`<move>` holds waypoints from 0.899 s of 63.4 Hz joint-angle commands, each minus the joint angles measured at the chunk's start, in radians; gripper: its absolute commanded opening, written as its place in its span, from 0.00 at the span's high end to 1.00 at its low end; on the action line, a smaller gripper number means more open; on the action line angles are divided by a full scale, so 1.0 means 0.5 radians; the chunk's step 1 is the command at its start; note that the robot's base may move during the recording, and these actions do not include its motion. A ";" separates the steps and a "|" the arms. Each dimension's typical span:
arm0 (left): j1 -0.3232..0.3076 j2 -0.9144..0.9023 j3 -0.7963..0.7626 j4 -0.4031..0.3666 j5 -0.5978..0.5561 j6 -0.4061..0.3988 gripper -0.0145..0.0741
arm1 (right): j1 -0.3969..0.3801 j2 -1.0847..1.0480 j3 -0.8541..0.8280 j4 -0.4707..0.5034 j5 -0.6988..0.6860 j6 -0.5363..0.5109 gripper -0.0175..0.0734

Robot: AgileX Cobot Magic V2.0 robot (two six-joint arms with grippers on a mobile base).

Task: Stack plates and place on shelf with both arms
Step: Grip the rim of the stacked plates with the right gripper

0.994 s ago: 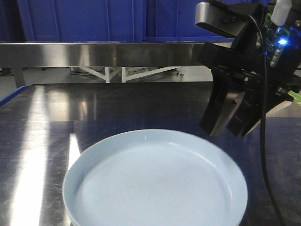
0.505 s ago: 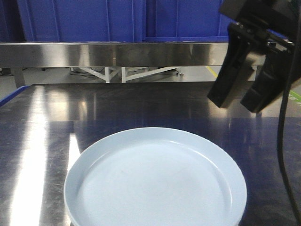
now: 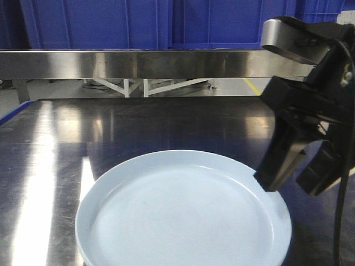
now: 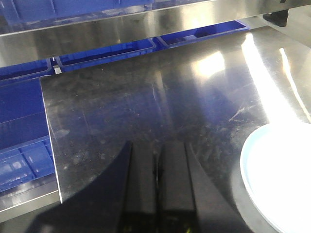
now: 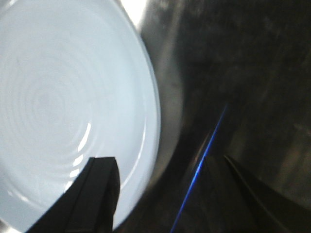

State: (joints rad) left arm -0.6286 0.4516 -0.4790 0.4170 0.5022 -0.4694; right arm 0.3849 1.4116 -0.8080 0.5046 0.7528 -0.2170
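A pale blue plate [image 3: 183, 213] lies on the dark steel tabletop [image 3: 138, 127], close to the front view camera. My right gripper [image 3: 295, 185] hangs open at the plate's right rim. In the right wrist view one finger [image 5: 99, 194] is over the plate [image 5: 68, 107] and the other is outside the rim, so the right gripper [image 5: 166, 159] straddles the edge. My left gripper [image 4: 158, 165] is shut with nothing in it, well above the table left of the plate [image 4: 277, 174]. The steel shelf rail [image 3: 138, 64] runs across the back.
Blue plastic crates [image 3: 138, 22] stand behind the shelf rail. More blue crates [image 4: 24, 141] sit below the table's left edge [image 4: 51, 145] in the left wrist view. A black cable [image 3: 341, 221] hangs from the right arm.
The right gripper rose to the upper right half a second ago, then came down to the plate's right rim. The plate has stayed put.
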 commanded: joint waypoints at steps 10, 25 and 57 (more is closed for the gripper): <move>-0.013 0.005 -0.059 0.026 -0.136 -0.017 0.74 | 0.085 0.037 -0.042 0.089 -0.170 -0.011 0.27; -0.013 0.005 -0.059 0.026 -0.136 -0.017 0.74 | 0.091 0.155 -0.042 0.089 -0.216 -0.011 0.28; -0.013 0.005 -0.059 0.026 -0.136 -0.017 0.74 | 0.091 0.184 -0.046 0.084 -0.204 -0.011 0.75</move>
State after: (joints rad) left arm -0.6286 0.4516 -0.4790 0.4170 0.5022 -0.4694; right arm 0.4285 1.5285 -0.8136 0.5394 0.6380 -0.2147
